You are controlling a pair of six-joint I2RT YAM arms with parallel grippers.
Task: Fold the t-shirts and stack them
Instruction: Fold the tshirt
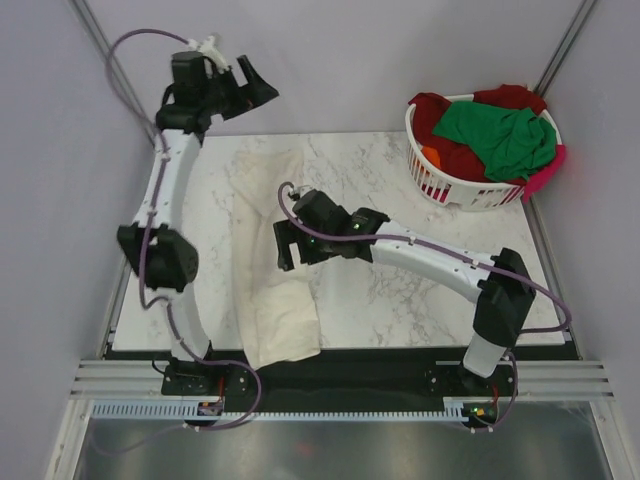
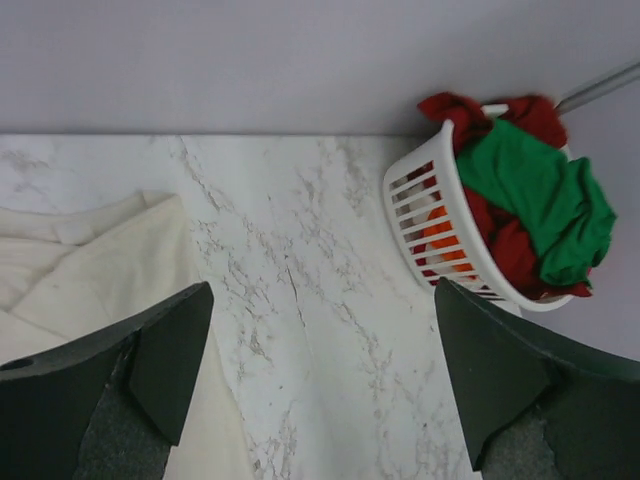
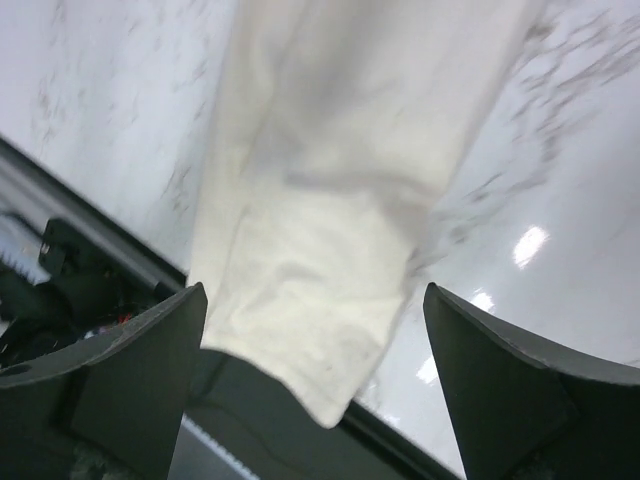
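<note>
At the near edge of the white marble tabletop, the hem end of the plain cream cotton t-shirt hangs over onto the dark strip in front. The shirt is already narrowed to one long band, left of tabletop centre. Its long axis runs from near edge to far edge, leaning slightly left toward the far end.

Over the tabletop's left-middle, the right gripper hovers above the band at roughly mid-length. Jaws are spread wide with nothing between them. It's not touching the cloth. Its wrist view looks down the band to the overhanging hem.

Above the tabletop's far-left corner, the left gripper is raised high, well apart from the shirt, jaws wide and empty. Its wrist view shows what looks like the neckline end below.

Key relation: the shirt sits directly under the right gripper, with the hem end on its near side, so the right arm is clearly the closer one. My guess is the next fold goes across the band, end to end, and the left arm must come down first.

On the tabletop's far-right corner sits the white slatted plastic laundry basket, heaped.

Counts:
- One cream shirt on the tabletop.
- One basket.
- Two arms.
- In the basket: one green t-shirt on top, dark red cloth (can't tell if it's one piece or more), a patch of orange, and a pink edge.
</note>
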